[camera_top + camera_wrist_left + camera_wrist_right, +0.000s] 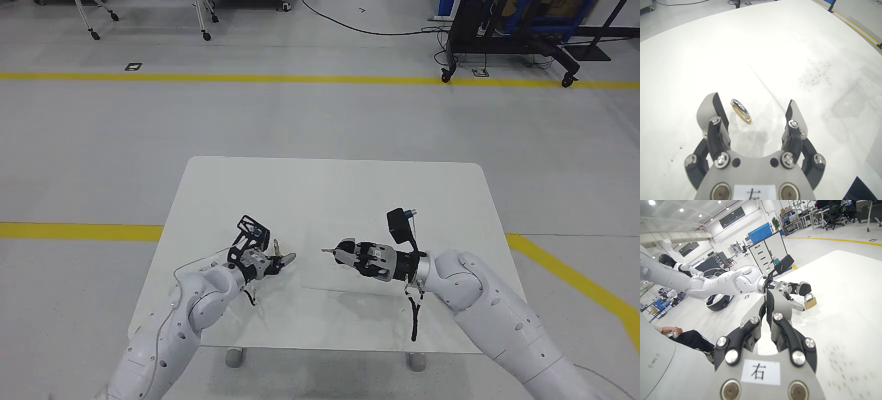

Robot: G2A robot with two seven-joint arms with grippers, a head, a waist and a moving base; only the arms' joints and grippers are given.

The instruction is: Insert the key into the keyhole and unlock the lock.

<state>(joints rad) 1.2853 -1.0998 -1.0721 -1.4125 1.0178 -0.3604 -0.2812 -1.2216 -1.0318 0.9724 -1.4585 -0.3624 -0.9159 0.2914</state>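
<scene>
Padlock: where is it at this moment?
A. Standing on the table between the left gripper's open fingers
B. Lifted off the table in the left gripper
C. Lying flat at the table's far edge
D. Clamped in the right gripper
A: the padlock stands on the table with its shackle up, between the open fingers of the left gripper. The right gripper, shut on the key, is apart from it.

White table (330, 190), brass padlock (741, 111) upright on it near the robot's edge.
</scene>
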